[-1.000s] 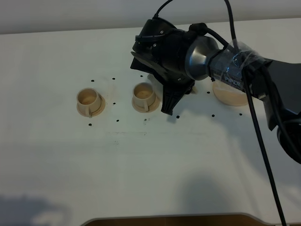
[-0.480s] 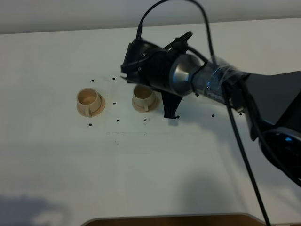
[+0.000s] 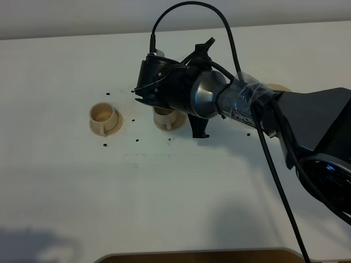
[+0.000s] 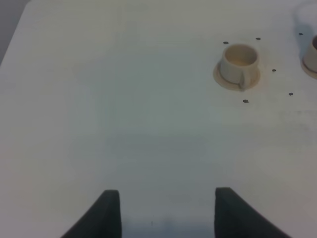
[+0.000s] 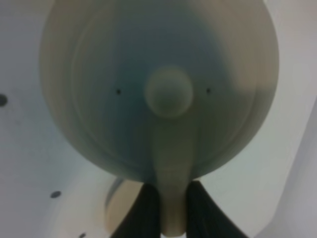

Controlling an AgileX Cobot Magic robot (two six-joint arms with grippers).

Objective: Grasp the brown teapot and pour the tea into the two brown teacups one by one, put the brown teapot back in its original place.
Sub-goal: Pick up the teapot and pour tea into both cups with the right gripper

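— What is seen on the white table (image 3: 66, 192)?

— It is crossed by the right arm (image 3: 307, 120). The brown teapot (image 5: 158, 89) is held by its loop handle, which is pinched tight by the right gripper (image 5: 172, 201). It is held over the teacup nearer the middle (image 3: 167, 118).

— And the smaller things?

— The wide saucer (image 3: 277, 87) is glimpsed behind the arm. The other teacup (image 3: 104, 118) is set well apart, on the left. The left gripper (image 4: 166, 218) is spread wide, with nothing held.
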